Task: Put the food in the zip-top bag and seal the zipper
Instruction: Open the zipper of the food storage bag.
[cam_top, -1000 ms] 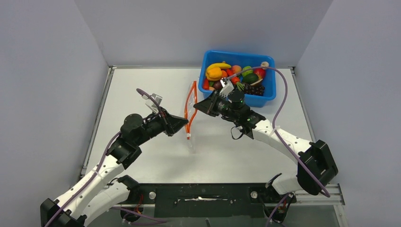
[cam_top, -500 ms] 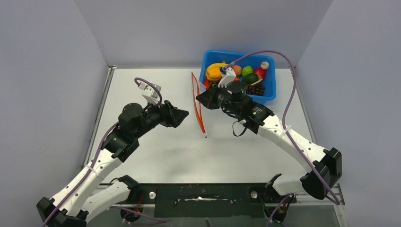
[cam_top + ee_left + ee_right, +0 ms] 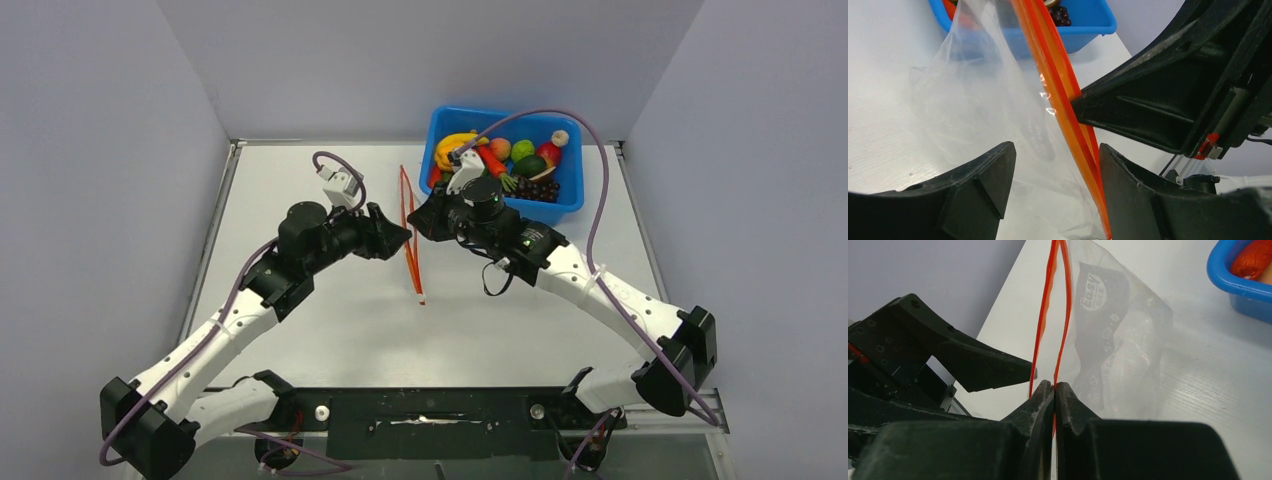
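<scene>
The clear, crinkly plastic zip-top bag (image 3: 412,262) was held up above the middle of the pale worktop (image 3: 330,320), between the two arms. In the top view it was seen almost edge-on. Its thin orange-red zipper (image 3: 416,272) ran as a nearly straight line from the far side towards the near side. In the right wrist view the two strips of the zipper (image 3: 1066,315) stood slightly apart, so the mouth was partly open. A dark printed label (image 3: 1098,286) was seen on the film of the bag (image 3: 1128,355). Whether the lower edge of the bag rested on the worktop could not be told.

The right gripper (image 3: 1053,387) was pressed together on the zipper, and the strip was pinched between its fingertips. The left gripper (image 3: 1057,150) was spread wide. The zipper (image 3: 1058,85) and part of the bag (image 3: 978,95) passed between its fingers, nearer to one finger than to the other, and no grip was made. In the top view the left gripper (image 3: 395,238) and the right gripper (image 3: 422,218) faced each other across the bag.

The small glossy toy food (image 3: 500,160) lay heaped in the blue plastic bin (image 3: 572,205) at the far side of the worktop, just right of the middle. A purple cable (image 3: 590,215) arched over the bin.
</scene>
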`<state>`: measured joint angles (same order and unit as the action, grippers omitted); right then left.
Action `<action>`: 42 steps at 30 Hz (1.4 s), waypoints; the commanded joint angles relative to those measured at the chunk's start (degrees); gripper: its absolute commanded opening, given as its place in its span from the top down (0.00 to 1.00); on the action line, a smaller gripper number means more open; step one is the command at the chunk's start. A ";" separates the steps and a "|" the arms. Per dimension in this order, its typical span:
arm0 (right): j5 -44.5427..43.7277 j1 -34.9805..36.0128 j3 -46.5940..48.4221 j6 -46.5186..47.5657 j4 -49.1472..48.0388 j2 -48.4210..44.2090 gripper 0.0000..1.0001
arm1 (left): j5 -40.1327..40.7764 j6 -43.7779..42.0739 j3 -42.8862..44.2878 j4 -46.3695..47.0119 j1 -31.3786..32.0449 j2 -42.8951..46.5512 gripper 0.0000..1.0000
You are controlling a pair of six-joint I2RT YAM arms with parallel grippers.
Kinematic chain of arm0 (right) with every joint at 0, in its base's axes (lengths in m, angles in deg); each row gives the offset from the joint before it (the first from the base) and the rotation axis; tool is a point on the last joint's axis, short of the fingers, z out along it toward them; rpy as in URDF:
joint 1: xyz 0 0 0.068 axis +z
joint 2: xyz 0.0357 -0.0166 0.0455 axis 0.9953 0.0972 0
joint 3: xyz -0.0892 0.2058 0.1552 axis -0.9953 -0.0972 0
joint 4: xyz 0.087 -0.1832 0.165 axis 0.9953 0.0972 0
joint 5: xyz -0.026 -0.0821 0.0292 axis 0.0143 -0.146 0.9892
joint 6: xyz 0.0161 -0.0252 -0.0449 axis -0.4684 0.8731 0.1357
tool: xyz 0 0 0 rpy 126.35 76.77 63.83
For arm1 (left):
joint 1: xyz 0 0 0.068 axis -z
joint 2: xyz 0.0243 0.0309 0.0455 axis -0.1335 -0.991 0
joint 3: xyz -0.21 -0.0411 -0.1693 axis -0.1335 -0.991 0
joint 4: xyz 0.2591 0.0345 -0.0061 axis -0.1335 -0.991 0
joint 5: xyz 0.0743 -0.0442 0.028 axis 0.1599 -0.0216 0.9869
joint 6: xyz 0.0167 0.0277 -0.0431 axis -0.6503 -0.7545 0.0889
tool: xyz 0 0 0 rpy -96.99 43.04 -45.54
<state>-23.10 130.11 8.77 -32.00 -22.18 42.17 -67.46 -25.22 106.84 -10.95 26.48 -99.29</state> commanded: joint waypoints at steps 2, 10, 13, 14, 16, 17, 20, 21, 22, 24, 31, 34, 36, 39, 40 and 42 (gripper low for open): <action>-1.16 1.15 2.63 -0.22 -3.21 1.00 1.00 | 1.33 -1.44 1.40 4.85 0.08 -1.16 0.50; -15.63 0.93 3.95 4.50 7.69 -0.68 1.00 | 17.84 -7.21 6.15 -8.86 -0.36 -1.67 1.00; -20.34 0.14 -0.11 3.83 8.85 -4.01 1.00 | 20.00 -9.96 7.63 -11.38 -1.24 -0.15 1.00; -20.20 -0.10 -1.80 3.32 8.22 -4.96 1.00 | 20.86 -10.74 7.90 -11.61 -1.35 0.63 1.00; -19.68 -0.25 -4.92 1.91 7.25 -6.16 1.00 | 23.33 -12.12 8.59 -11.96 -1.47 1.71 1.00; -19.51 -0.25 -5.85 1.17 6.78 -6.20 1.00 | 24.60 -12.87 9.23 -12.41 -1.51 1.95 1.00; -18.50 -0.25 -9.40 -1.22 3.58 -5.90 1.00 | 27.62 -15.58 12.55 -14.63 -1.52 1.81 1.00; -17.41 -0.25 -10.67 -2.14 1.20 -5.63 1.00 | 27.45 -16.44 13.14 -15.07 -1.53 1.94 1.00; -15.55 -0.19 -11.98 -2.93 -0.92 -5.19 1.00 | 26.20 -17.28 13.32 -14.75 -1.53 2.34 1.00; -11.35 -0.09 -13.68 -4.13 -4.81 -3.79 1.00 | 21.69 -18.24 12.40 -12.99 -1.51 4.37 1.00; -5.07 0.67 -16.50 -6.87 -12.01 -0.69 0.96 | 8.22 -13.95 4.60 -11.23 -1.46 7.99 1.00; -3.93 0.69 -15.34 -6.31 -11.36 0.35 0.78 | 6.92 -11.93 0.27 -9.75 -1.40 8.35 1.00; -3.76 0.76 -13.99 -6.05 -10.01 0.82 0.68 | 6.08 -11.63 -1.34 -8.67 -1.44 8.28 1.00; -3.60 0.71 -12.50 -4.99 -8.72 0.73 0.55 | 5.37 -11.83 -2.49 -7.40 -1.46 7.81 1.00; -3.73 0.71 -12.20 -4.54 -8.31 0.56 0.50 | 5.39 -12.15 -2.60 -7.17 -1.45 7.56 1.00; -4.35 0.67 -11.39 -4.04 -6.61 0.42 0.42 | 5.48 -12.85 -2.35 -7.49 -1.52 7.12 1.00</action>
<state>-27.25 130.64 -6.96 -37.66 -28.34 43.55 -59.95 -37.99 103.37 -24.06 25.23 -92.39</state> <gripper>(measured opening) 0.519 0.009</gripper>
